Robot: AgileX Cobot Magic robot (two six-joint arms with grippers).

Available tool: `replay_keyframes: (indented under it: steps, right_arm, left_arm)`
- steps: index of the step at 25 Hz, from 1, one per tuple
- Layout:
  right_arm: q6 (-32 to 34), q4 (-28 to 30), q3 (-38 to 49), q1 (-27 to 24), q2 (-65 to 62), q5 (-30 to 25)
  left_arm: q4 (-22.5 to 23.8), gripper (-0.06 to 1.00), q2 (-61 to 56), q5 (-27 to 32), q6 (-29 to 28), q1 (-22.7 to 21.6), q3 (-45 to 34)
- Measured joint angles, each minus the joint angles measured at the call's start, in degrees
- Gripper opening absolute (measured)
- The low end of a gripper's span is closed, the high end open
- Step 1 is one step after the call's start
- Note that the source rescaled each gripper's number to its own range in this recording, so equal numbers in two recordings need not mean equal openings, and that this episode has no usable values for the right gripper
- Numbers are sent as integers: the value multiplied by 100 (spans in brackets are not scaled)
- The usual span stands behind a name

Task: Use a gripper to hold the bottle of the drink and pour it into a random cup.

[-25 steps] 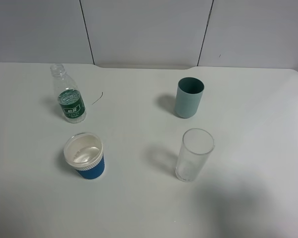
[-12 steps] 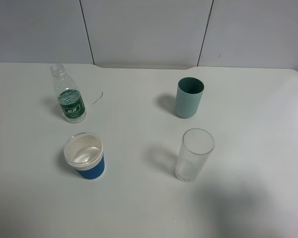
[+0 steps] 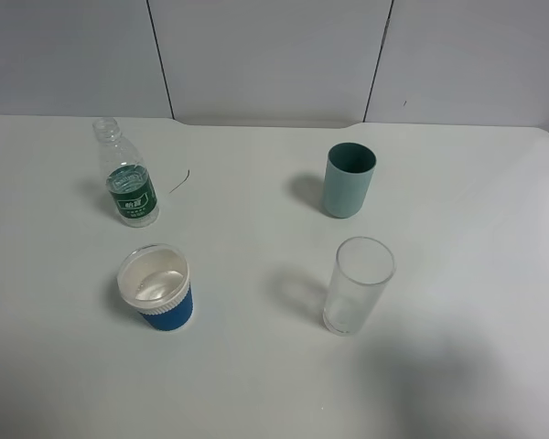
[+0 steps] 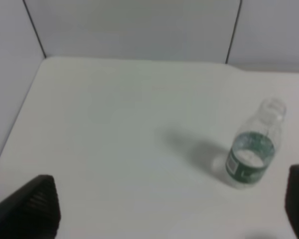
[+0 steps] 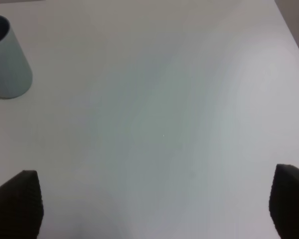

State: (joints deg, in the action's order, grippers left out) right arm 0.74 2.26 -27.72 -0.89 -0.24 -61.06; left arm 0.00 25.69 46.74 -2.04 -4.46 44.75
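The left gripper (image 4: 172,211) shows only in its wrist view, as two dark ribbed fingertips (image 4: 32,206) at the picture's edges. Its jaws stand wide and hold nothing, hanging above the bare white table (image 4: 114,124). The right gripper (image 5: 154,209) is the same: jaws wide apart, empty, touching nothing.

The bottle (image 3: 125,184) stands upright on the far left part of the table, uncapped. It is clear ribbed plastic with a narrow neck, a green label with white print around its lower body, and clear liquid inside. The left wrist view sees it ahead of the jaws, off towards one fingertip and well apart from both.

The cup (image 3: 156,288) stands just in front of the bottle, nearer the camera. It is short, blue-walled paper with a wide white ribbed rim and a white inside that looks shiny. Neither wrist view shows it.

On the right half stand a matte teal cup (image 3: 349,180) with straight, slightly tapering walls, and nearer the camera a tall clear glass (image 3: 358,285). The right wrist view catches only the teal cup, at one corner, far from the jaws. The high view shows all four vessels but neither gripper. A thin dark curved mark (image 3: 181,182) lies on the table beside the bottle.
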Motion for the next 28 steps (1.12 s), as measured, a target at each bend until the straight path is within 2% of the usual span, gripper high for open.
replay_keyframes:
  steps: [7,23,28]
  right_arm:
    - [0,0,0,0,0,0]
    - [0,0,0,0,0,0]
    - [0,0,0,0,0,0]
  left_arm:
    - [0,83,-835,725,-20,0,0]
    - [159,83,-2225,1669,-32,0,6]
    - [164,83,-2537,1745,-32,0,-266]
